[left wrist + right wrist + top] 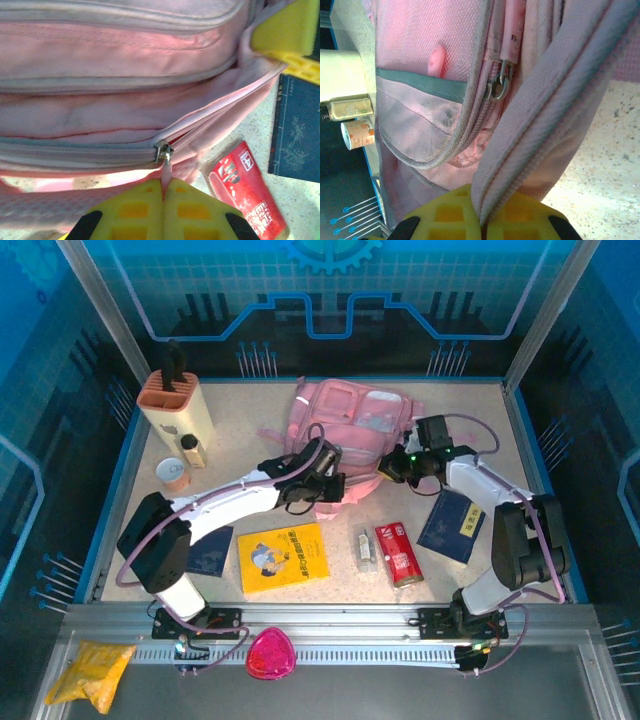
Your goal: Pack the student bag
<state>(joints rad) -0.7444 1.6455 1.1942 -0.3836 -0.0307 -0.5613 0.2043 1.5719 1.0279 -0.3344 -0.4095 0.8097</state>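
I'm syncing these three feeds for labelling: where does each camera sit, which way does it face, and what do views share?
Top external: above and behind the arms, looking down at the table; both arms and bases show.
Left wrist: on the left arm, facing the student bag; left gripper pinches the zipper pull.
Right wrist: on the right arm, facing the bag's side; right gripper clamps its zipper edge.
Shared: bag in all three; red packet in top and left wrist.
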